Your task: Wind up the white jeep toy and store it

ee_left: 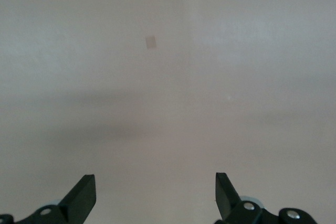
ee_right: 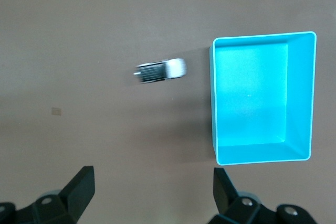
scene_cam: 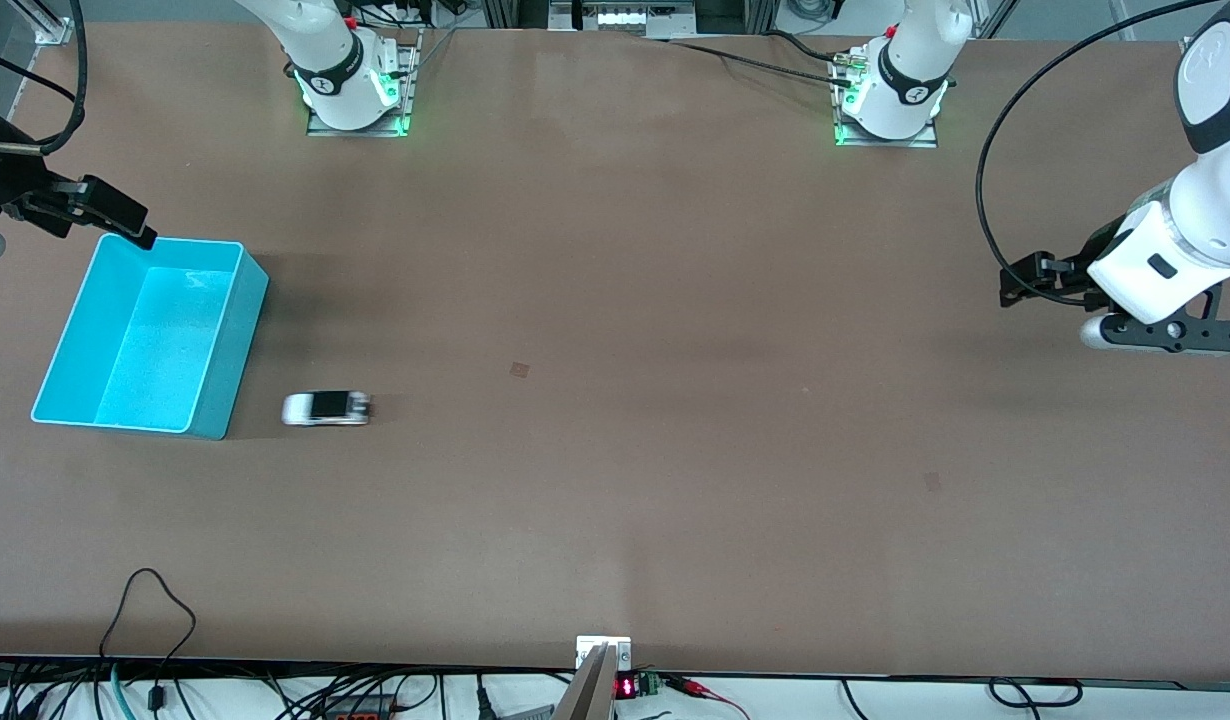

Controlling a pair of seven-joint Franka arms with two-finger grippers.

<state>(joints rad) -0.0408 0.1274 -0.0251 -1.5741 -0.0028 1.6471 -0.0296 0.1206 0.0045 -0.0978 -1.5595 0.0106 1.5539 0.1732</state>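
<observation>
Lying beside turquoise bin, white jeep toy, apart from right tool

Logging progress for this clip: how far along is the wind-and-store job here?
Nothing stored: the jeep sits on the table beside the bin, which holds nothing. Nothing in hand: the right gripper, over the bin's edge, and the waiting left gripper are open. Winding can't be judged; storing remains.

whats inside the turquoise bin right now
Nothing: the turquoise bin shows only its bare floor in both views. The white jeep toy sits on the table beside it. No part of the bin's inside is covered.
</observation>
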